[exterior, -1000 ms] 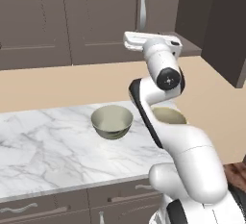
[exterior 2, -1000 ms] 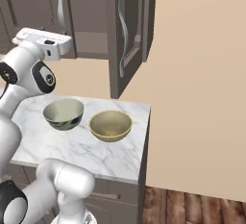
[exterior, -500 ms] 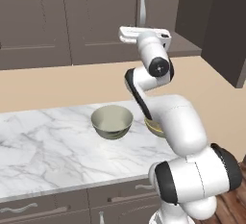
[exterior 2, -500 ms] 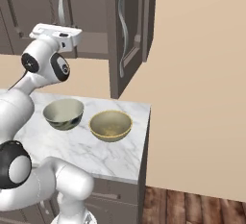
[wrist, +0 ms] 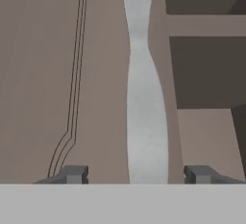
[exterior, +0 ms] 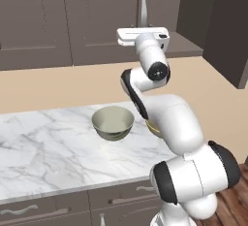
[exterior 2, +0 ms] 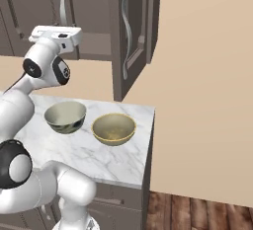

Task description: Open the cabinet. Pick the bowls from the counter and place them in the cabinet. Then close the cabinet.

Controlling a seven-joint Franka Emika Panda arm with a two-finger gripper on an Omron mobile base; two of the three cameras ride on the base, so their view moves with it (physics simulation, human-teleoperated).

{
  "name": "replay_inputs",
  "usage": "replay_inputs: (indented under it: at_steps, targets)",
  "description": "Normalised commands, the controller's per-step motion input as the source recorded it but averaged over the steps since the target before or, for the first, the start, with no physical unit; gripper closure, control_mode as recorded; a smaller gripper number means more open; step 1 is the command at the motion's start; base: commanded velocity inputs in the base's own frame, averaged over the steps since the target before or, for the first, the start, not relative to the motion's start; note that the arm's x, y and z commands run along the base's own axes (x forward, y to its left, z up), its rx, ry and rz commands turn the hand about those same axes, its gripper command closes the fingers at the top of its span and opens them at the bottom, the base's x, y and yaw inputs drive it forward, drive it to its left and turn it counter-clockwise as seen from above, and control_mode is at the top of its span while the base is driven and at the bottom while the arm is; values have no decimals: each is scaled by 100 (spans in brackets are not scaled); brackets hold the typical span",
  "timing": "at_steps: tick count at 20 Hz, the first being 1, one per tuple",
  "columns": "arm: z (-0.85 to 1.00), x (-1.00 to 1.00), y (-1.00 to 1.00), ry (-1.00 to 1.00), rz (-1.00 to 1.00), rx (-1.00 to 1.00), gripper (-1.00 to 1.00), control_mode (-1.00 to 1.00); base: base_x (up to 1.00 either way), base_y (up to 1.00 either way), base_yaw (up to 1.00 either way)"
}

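Left base view: veined marble counter (exterior: 43, 147)

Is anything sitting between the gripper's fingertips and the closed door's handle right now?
Nothing: in the hand view the silver handle rises bare between the two fingertips, gripper open around it, not yet touching.

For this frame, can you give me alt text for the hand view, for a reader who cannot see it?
A long silver bar handle on a closed dark brown cabinet door runs up the middle of the picture, between the two dark fingertips of the open gripper. To the right, the open cabinet shows one shelf.
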Motion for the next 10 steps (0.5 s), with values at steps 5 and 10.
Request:
replay_inputs:
  at_steps: [5,10]
  targets:
    - [0,72,-13,6,2,1,100,-100,0,0,0]
    - [-1,30,51,31,17,2,100,-100,0,0,0]
